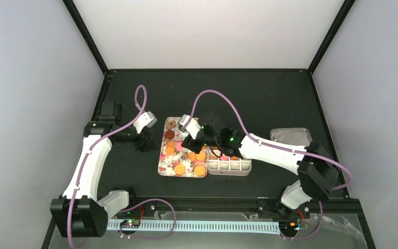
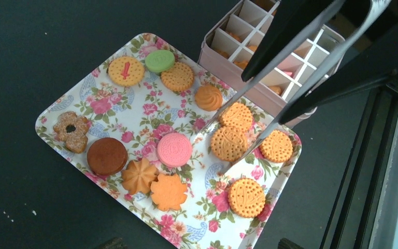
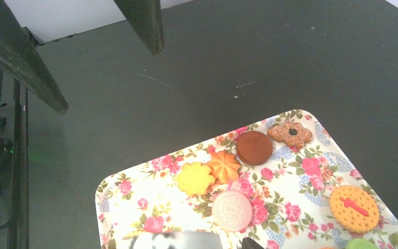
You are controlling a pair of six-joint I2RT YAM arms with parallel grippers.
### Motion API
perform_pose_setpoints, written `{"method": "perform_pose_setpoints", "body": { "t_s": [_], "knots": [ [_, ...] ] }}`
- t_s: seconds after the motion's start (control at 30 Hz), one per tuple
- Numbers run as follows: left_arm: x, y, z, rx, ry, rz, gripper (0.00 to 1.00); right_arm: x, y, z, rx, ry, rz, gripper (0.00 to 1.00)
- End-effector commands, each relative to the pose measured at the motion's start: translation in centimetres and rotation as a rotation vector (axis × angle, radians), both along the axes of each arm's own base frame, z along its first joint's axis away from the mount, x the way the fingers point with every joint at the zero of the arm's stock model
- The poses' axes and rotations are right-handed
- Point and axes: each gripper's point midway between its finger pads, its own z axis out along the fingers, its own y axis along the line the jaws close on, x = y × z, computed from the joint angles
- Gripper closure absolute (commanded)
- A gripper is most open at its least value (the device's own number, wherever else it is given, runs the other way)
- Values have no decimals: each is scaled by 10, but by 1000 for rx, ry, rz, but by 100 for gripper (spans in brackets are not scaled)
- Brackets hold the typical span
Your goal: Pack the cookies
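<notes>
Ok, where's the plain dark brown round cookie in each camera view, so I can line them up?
Top external: the brown cookie lies near the far left corner of the tray.
Left wrist: lower left of the picture, by the tray's left edge.
Right wrist: right of centre, near the tray's upper edge.
Shared landmark: the flower-shaped cookie beside it.

From above I see my right gripper [image 1: 192, 141] hanging over the flowered tray [image 1: 165, 158] of cookies [image 1: 179, 168] mid-table, left gripper [image 1: 148, 141] just off the tray's left edge, a pale divided box [image 1: 230, 166] against its right side, and a greyish rectangular lid [image 1: 290, 136] well apart at right.
</notes>
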Motion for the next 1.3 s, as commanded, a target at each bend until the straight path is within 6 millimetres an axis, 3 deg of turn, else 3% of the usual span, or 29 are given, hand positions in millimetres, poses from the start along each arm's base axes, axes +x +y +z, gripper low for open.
{"method": "perform_pose_setpoints", "body": {
  "t_s": [0.0, 0.2, 0.43, 0.5, 0.77, 1.0, 1.27],
  "knots": [
    [8, -2, 26, -39, -72, 5, 22, -3, 3, -6, -15, -21, 11, 59],
    [6, -3, 29, -40, -86, 5, 21, -4, -2, -9, -43, -27, -17, 70],
    [5, -2, 30, -39, -91, 6, 21, -4, -2, 4, -24, -48, -29, 81],
    [6, -1, 30, -39, -87, 11, 21, -2, -2, 14, -11, -55, -44, 87],
    [10, 2, 32, -35, -87, 22, 20, 8, -24, 78, 92, -133, -131, 89],
    [14, 2, 31, -31, -82, 22, 20, 19, -78, 107, 129, -136, -267, 89],
    [13, 1, 33, -43, -88, 13, 20, 27, -170, 100, 23, -162, -559, 89]
  ]
}}
